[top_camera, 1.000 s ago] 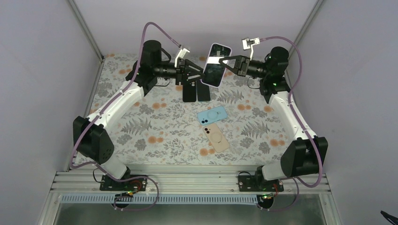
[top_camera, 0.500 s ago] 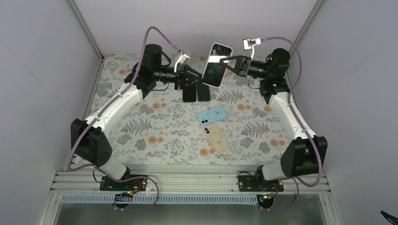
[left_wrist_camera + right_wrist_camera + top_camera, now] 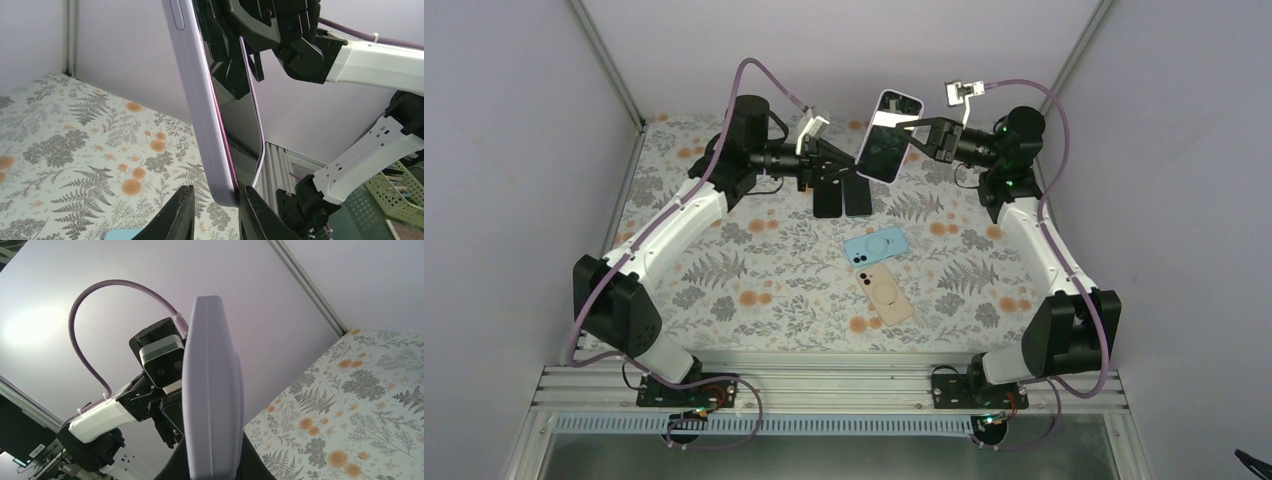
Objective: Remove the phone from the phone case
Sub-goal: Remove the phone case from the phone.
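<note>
Nearest the bases, well below both grippers, a beige-backed phone (image 3: 886,293) and a blue one (image 3: 876,245) lie on the floral table (image 3: 724,270). Two dark flat slabs (image 3: 842,200) lie just under the left gripper (image 3: 216,192). Its jaws stand narrow, bracketing the lower corner of the lilac phone case (image 3: 197,100), with a sliver of gap on one side. Opposite, the right gripper (image 3: 911,128) clamps the case higher up, holding it upright in mid-air with the phone (image 3: 245,120) inside.

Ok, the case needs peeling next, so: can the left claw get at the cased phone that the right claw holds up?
Probably yes: the left claw straddles the lower end of the cased phone, with nothing between them; the right claw holds it aloft.
</note>
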Controlling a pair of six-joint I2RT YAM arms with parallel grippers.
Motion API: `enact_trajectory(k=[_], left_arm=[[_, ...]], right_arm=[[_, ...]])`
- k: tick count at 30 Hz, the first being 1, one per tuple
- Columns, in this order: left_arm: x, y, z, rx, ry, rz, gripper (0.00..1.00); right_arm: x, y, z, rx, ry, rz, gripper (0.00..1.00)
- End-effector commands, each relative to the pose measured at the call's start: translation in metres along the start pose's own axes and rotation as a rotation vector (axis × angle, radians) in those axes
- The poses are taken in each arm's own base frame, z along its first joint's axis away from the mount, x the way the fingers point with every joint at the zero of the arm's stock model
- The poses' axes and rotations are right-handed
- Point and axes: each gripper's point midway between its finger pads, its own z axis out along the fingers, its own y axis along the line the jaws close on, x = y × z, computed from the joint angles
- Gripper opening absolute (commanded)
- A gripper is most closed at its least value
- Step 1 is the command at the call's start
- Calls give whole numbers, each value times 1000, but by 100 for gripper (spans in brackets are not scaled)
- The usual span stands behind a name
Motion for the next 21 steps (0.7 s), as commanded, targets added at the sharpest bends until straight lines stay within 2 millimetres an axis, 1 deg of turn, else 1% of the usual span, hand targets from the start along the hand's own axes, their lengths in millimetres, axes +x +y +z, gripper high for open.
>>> enact_trajectory(k=[1, 9, 15, 19, 20, 21], left_arm=[[6, 18, -3, -102, 7, 11, 24], [7, 27, -2, -139, 9, 4, 24], [6, 28, 2, -131, 7, -9, 24], [4, 23, 3, -99, 8, -1, 24], [3, 20, 1, -81, 7, 1, 24], [2, 12, 0, -41, 4, 7, 24]], right_arm=[[-4, 39, -4, -82, 11, -73, 4], [-1, 48, -6, -119, 10, -69, 4], [2, 47, -7, -128, 6, -56, 4], [1, 48, -7, -128, 5, -59, 4], [0, 48, -7, -128, 4, -64, 4], [-1, 49, -7, -128, 4, -67, 4]])
